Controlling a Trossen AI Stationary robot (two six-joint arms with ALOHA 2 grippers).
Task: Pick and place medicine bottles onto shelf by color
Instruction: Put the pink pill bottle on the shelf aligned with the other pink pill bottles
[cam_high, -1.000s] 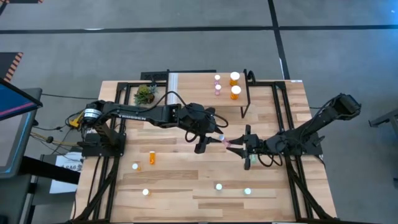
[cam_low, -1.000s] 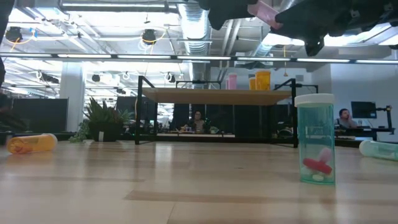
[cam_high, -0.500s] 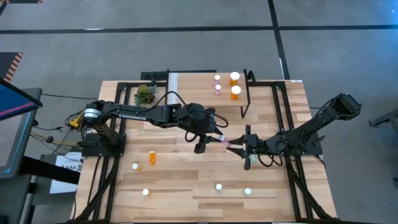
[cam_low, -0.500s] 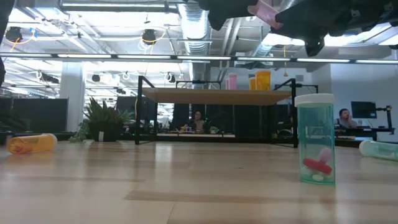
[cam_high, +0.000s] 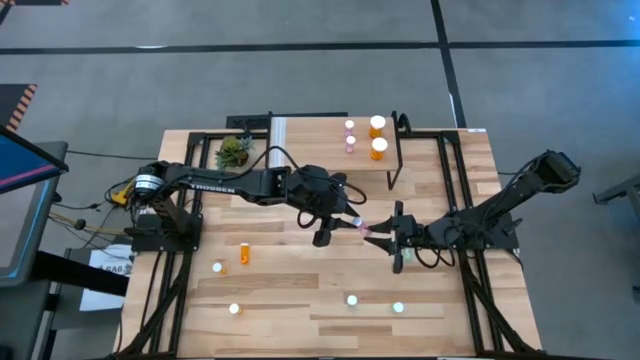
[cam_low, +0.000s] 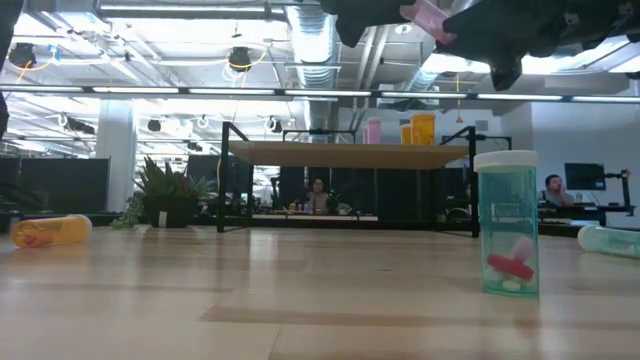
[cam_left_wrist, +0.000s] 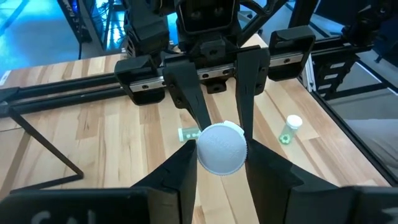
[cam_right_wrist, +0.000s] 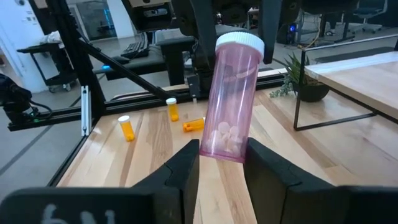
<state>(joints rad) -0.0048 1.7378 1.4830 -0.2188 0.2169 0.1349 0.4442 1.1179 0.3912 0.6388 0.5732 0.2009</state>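
A translucent pink plastic bottle (cam_right_wrist: 229, 99) with a ribbed white cap was held above the middle of the pale plank bench (cam_high: 300, 290), pinched at its base by the right end effector (cam_high: 378, 238) and at its cap by the left end effector (cam_high: 345, 228). The light-wood shelf (cam_high: 330, 145) stood well behind.

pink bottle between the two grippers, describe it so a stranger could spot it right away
Find the table's middle, where the two dark arms meet above the wood. The pink bottle hangs there, gripped at both ends by the left gripper and right gripper. It is the only bottle in the air.
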